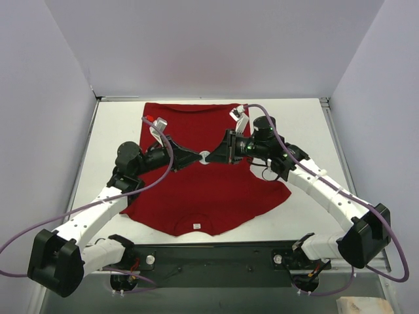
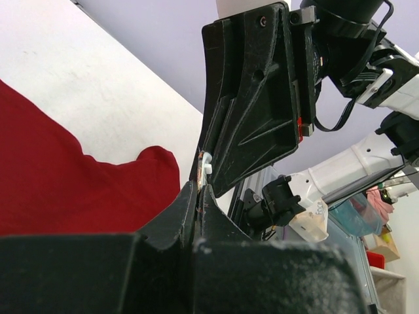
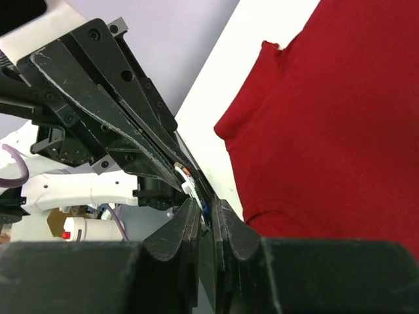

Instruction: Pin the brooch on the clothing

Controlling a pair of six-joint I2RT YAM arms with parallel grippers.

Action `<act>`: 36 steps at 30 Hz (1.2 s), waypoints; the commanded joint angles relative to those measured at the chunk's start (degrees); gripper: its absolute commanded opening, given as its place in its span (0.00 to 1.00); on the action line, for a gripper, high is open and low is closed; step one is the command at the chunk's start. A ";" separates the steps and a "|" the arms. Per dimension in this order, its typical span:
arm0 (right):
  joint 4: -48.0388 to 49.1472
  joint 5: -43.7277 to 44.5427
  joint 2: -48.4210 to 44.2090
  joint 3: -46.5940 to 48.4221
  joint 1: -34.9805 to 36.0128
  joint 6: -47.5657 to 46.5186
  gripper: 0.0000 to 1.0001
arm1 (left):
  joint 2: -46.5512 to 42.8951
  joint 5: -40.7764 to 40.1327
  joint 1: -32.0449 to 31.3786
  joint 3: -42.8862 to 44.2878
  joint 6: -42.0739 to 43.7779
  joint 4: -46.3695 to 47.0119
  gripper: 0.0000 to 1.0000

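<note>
Left gripper (image 2: 198,193) closed, tips meeting right gripper (image 2: 203,161). Brooch (image 2: 207,164) sliver at the junction. Clothing (image 2: 65,190) flat, mid-table.

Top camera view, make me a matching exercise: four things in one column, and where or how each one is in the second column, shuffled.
1. clothing
2. brooch
3. white label
4. left gripper

A. inside the collar, at the clothing's near edge
B. spread flat on the table
C. reaching in from the left, shut
D. small pale speck over the clothing's middle

Pairs: 1-B, 2-D, 3-A, 4-C
</note>
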 commanded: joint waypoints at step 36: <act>8.56 13.08 -24.27 -14.95 -2.59 -13.61 1.00 | -9.13 -7.25 -5.71 7.40 20.82 -22.23 0.00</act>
